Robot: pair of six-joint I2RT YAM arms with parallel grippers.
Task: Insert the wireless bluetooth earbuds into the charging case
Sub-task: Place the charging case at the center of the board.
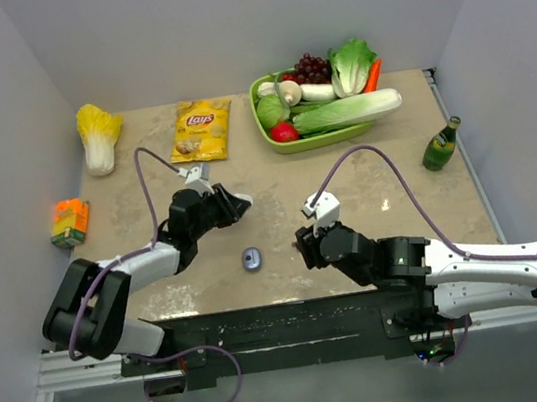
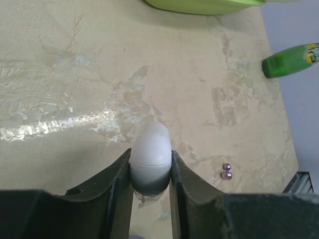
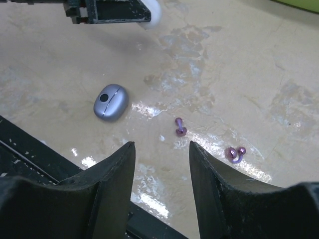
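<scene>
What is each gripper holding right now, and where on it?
The left gripper clamps the white egg-shaped case by its sides; the right gripper is open, empty.

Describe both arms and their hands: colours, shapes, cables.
The left arm and right arm alternate white links with black joints. A lilac cable loops along each. The left hand and right hand each have two broad, curved black fingers.

Far left corner holds the cabbage (image 1: pixel 97 136), the chip bag (image 1: pixel 201 130) sits along the far edge, and the vegetable tray (image 1: pixel 325 139) is far right. The bottle (image 1: pixel 441 145) hugs the right edge. The mouse (image 1: pixel 251 259) lies by the near edge, with the earbuds (image 3: pixel 180 127) to its right.
</scene>
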